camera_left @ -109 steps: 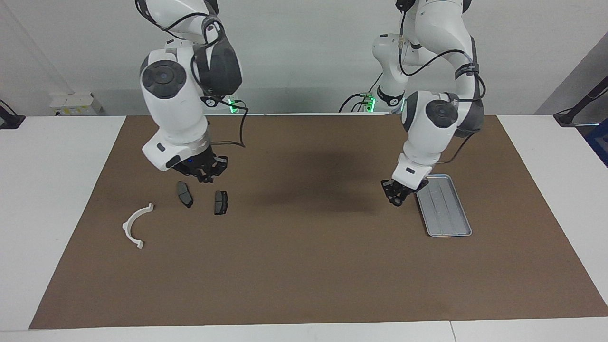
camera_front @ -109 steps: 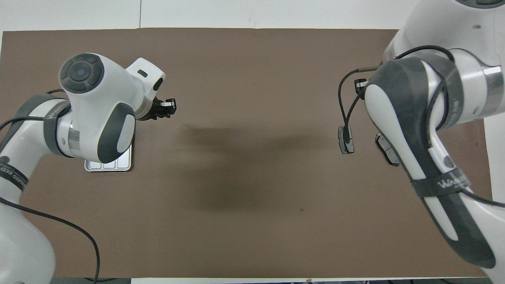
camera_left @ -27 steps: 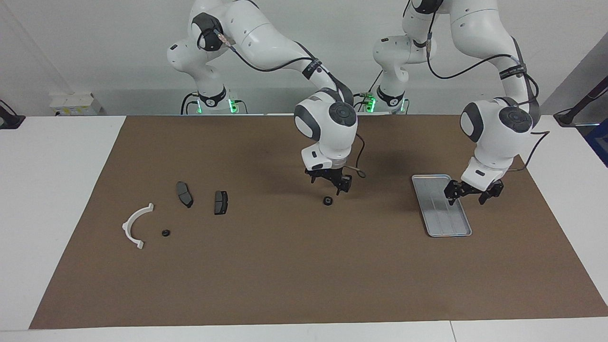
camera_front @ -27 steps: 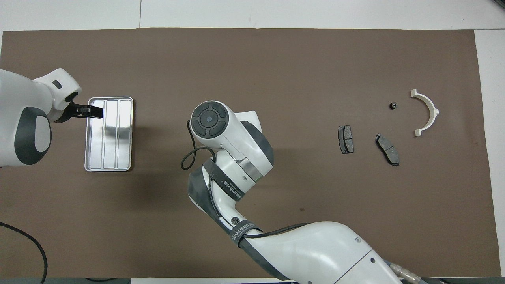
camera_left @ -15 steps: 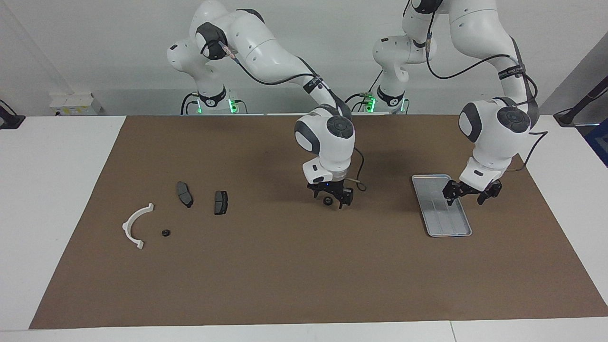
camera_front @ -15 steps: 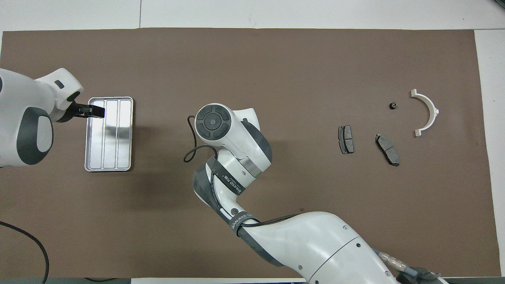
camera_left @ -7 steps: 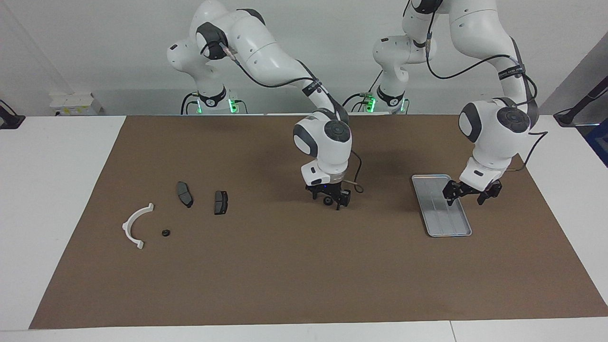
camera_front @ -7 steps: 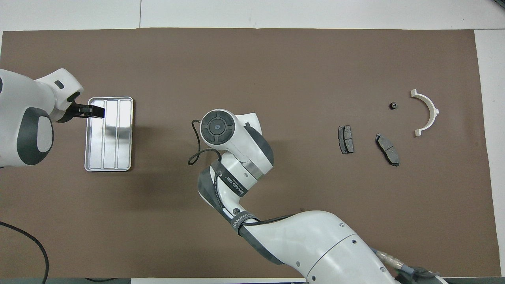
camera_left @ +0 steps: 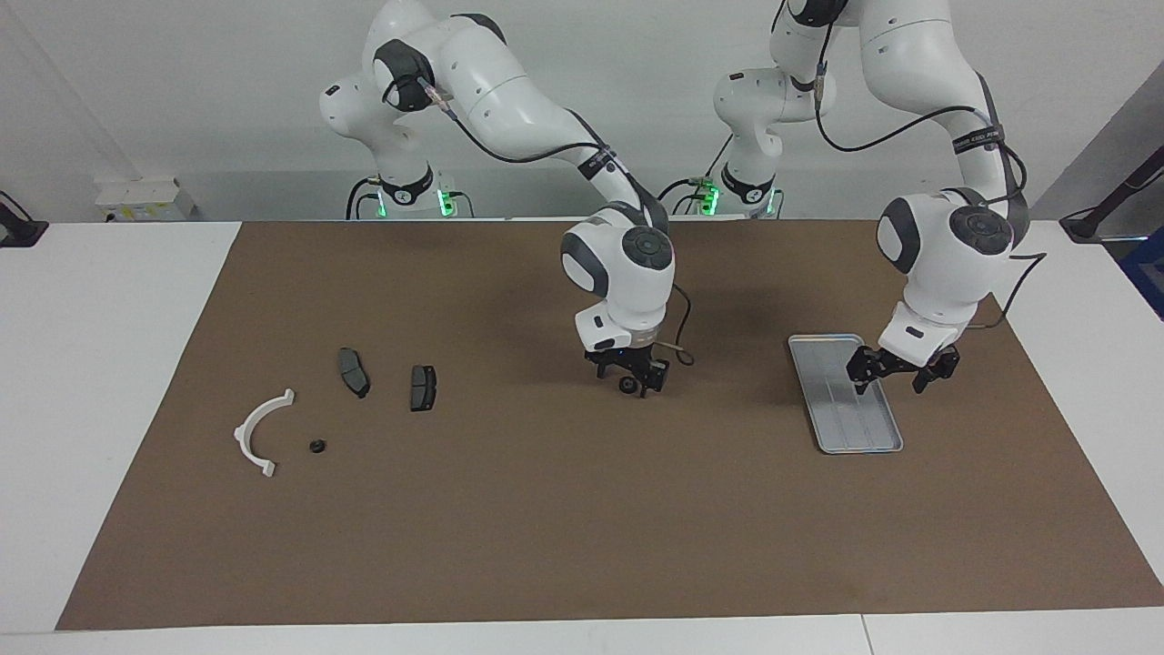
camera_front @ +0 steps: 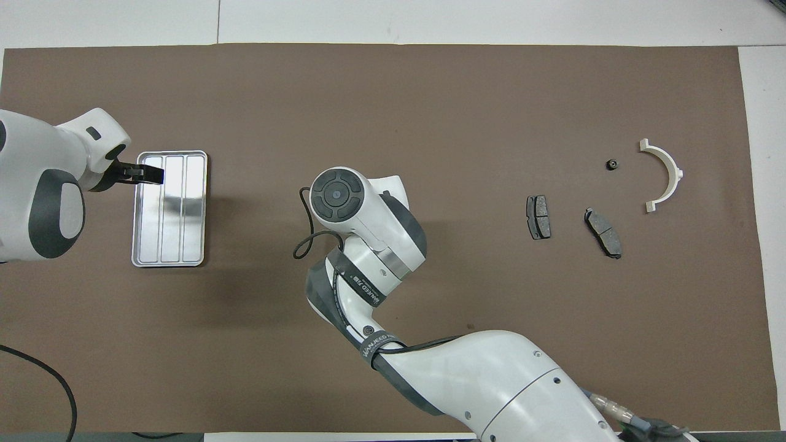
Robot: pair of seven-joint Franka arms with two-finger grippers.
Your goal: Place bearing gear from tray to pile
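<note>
Tray [camera_left: 846, 396]: flat silver-grey metal rectangle, rounded corners, low rim, 3 shallow ribbed lanes, lying on the matte brown mat [camera_left: 582, 528] at the left arm's end.

Pile at the right arm's end: 1 white semicircular plastic bracket [camera_left: 257, 429], 2 dark grey flat brake-pad pieces [camera_left: 354, 371] [camera_left: 423, 387], and 1 small black ring-shaped gear [camera_left: 316, 446] just beside the bracket, at 3 o'clock from it in the facing view.

Bearing gear [camera_left: 627, 386]: small, black, round, at mid-mat, sitting between the fingertips of the right gripper [camera_left: 634, 380], which is open around it. The gear touches the mat. In the overhead view the arm hides it.

Left gripper [camera_left: 896, 371]: over the tray's outer long edge, toward the end away from the robot, fingers spread wide, holding nothing.
</note>
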